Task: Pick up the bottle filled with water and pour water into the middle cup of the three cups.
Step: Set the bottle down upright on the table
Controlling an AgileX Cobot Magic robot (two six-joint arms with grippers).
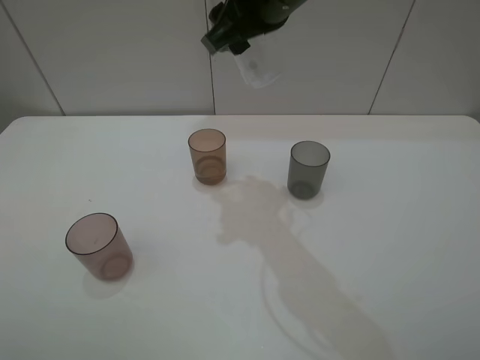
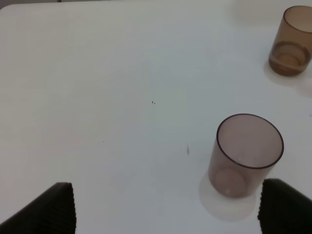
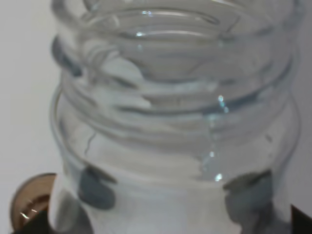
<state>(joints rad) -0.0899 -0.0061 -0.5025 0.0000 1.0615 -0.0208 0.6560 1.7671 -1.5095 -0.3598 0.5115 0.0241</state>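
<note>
Right gripper (image 1: 238,31): mine, clenched on the bottle, raised high over the far side of the table (image 1: 420,225).
Bottle (image 1: 260,69): clear, capless, held aloft and tilted. It hangs above and behind the middle cup and touches nothing but my pads.
Neck, right wrist view: wide threads fill the picture, and my dark pads show through the wall lower down.
Water level: cannot tell.
Handling (judged): thin plastic that gives under a squeeze. It is smooth and likely slick if wet, light, and its weight will shift as the water runs.
Hold (judged): around the body below the shoulders, firm but not crushing, leaving the open mouth free.
Middle cup (image 1: 208,156): amber, upright, standing between the mauve-brown cup (image 1: 99,246) and the smoky grey cup (image 1: 308,169), apart from both.
Left gripper (image 2: 168,209): fingers spread wide with nothing between them, held back from the mauve-brown cup.
</note>
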